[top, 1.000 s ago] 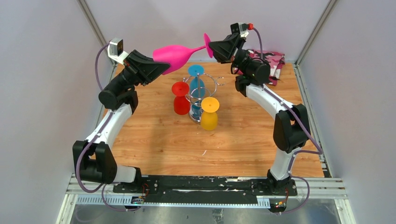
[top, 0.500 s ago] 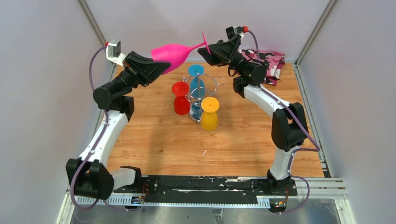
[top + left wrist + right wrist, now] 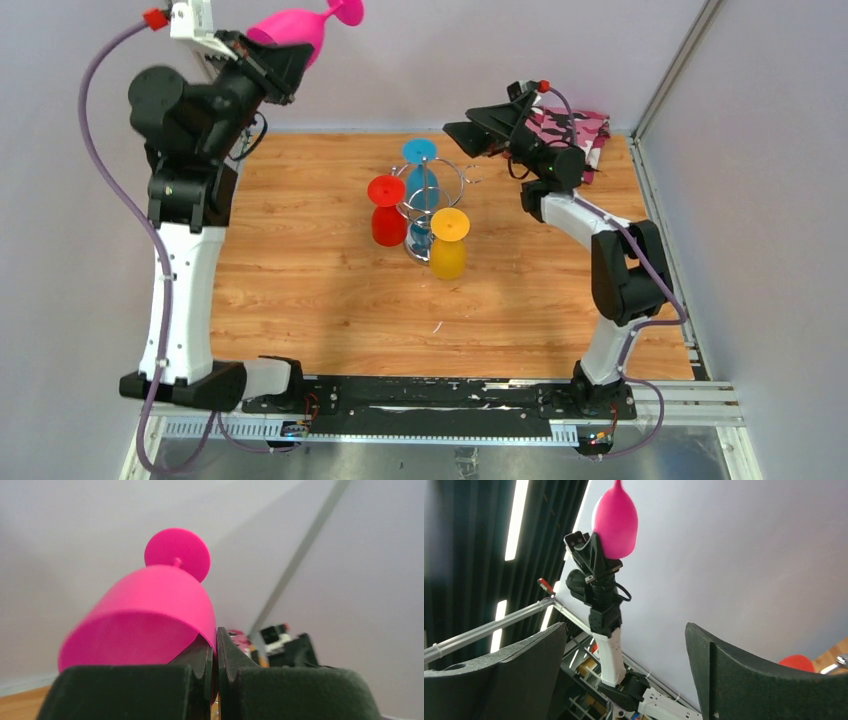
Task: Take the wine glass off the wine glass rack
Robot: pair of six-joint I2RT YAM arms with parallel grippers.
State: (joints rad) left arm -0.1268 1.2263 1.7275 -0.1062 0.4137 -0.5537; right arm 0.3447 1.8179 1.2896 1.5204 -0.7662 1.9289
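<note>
A pink wine glass (image 3: 297, 31) hangs high at the back left, clear of the wine glass rack (image 3: 452, 180), foot pointing up and to the right. My left gripper (image 3: 283, 68) is shut on its rim; in the left wrist view the fingertips (image 3: 216, 635) pinch the bowl wall of the pink glass (image 3: 150, 615). My right gripper (image 3: 462, 132) stands open and holds nothing, just right of the rack's top. From the right wrist, the pink glass (image 3: 615, 522) shows far off beyond that gripper (image 3: 624, 630). Blue (image 3: 420, 152), red (image 3: 387, 212) and yellow (image 3: 449, 246) glasses hang upside down on the rack.
A pink patterned cloth (image 3: 578, 128) lies at the back right corner of the wooden table (image 3: 330, 300). Metal frame posts (image 3: 205, 50) and pale walls close in the sides and back. The rack stands mid-table between the two arms.
My right gripper opened and let go of the pink glass's foot, then drew down and slightly toward the front. My left arm swung the glass up and to the back left.
</note>
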